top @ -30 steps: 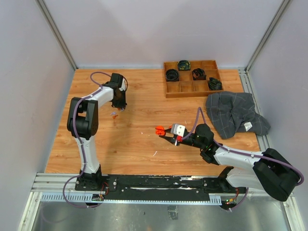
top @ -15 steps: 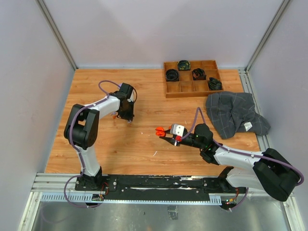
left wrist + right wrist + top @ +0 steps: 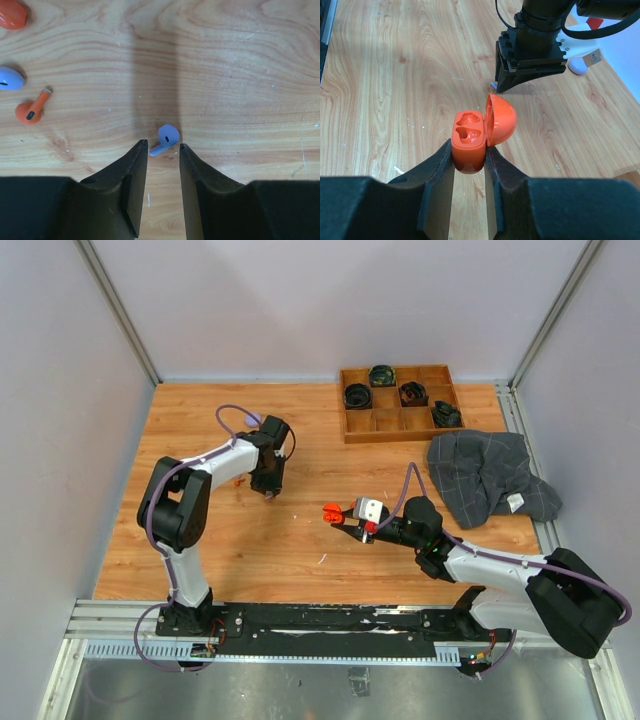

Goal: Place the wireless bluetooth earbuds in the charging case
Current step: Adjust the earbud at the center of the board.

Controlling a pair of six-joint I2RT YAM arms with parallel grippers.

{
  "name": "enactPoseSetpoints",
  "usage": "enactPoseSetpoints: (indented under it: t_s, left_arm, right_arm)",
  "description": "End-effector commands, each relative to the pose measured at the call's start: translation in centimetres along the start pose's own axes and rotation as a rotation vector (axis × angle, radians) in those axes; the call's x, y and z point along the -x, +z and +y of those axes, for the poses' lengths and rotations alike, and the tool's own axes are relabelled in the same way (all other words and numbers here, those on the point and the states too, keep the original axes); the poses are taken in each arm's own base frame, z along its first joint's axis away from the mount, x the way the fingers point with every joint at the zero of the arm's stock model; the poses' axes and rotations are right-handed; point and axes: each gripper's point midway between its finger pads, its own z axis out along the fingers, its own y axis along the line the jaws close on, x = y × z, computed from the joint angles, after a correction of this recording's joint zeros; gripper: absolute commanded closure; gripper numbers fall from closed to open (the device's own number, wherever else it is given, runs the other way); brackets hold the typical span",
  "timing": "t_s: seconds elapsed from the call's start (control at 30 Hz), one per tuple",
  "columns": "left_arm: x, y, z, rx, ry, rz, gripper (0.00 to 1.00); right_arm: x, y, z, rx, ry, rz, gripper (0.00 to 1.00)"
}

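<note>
My right gripper (image 3: pixel 469 156) is shut on the orange-red charging case (image 3: pixel 468 131) and holds it above the table. Its lid (image 3: pixel 501 119) stands open and both sockets are empty. In the top view the case (image 3: pixel 332 510) is at mid-table. My left gripper (image 3: pixel 161 146) is open, low over the wood, with a pale lilac earbud (image 3: pixel 166 138) lying just beyond its tips and in line with the gap. An orange-red earbud (image 3: pixel 32 107) lies to the left, with another lilac piece (image 3: pixel 10 78) and an orange-red piece (image 3: pixel 12 15) beyond it. The left gripper (image 3: pixel 270 488) is up and left of the case.
A wooden compartment tray (image 3: pixel 400 425) at the back right holds several dark round cases. A crumpled grey cloth (image 3: pixel 490 475) lies at the right edge. The enclosure walls stand on the left, right and back sides.
My left arm has swung right and nearer, from the far-left part of the table toward the middle. The right arm and the open case have not moved.
</note>
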Motion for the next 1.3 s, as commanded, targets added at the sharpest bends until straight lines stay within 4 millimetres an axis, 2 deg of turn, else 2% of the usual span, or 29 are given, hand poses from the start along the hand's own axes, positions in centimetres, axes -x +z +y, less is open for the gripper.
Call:
enactPoseSetpoints:
  t_s: [0.0,0.43,0.8,0.87,1.07,1.27]
  left_arm:
    - [0.8,-0.4,0.1,0.042,0.063,-0.009,0.62]
    - [0.6,0.6,-0.2,0.043,0.125,0.050,0.65]
    - [0.2,1.2,-0.4,0.032,0.123,0.072,0.82]
    - [0.5,0.9,-0.4,0.031,0.120,0.058,0.86]
    - [1.6,-1.3,-1.1,-0.033,0.095,-0.038,0.86]
    - [3.2,-5.4,-2.6,-0.164,0.070,-0.198,0.86]
  right_arm:
    - [1.9,0.7,0.0,0.013,-0.029,-0.046,0.97]
    - [1.9,0.7,0.0,0.018,-0.027,-0.044,0.97]
    - [1.9,0.8,0.1,0.027,-0.024,-0.043,0.98]
    - [1.9,0.9,0.2,0.032,-0.019,-0.044,0.98]
    - [2.4,1.0,0.2,0.034,-0.004,-0.059,0.98]
    - [3.2,1.1,-0.2,0.024,0.008,-0.076,0.98]
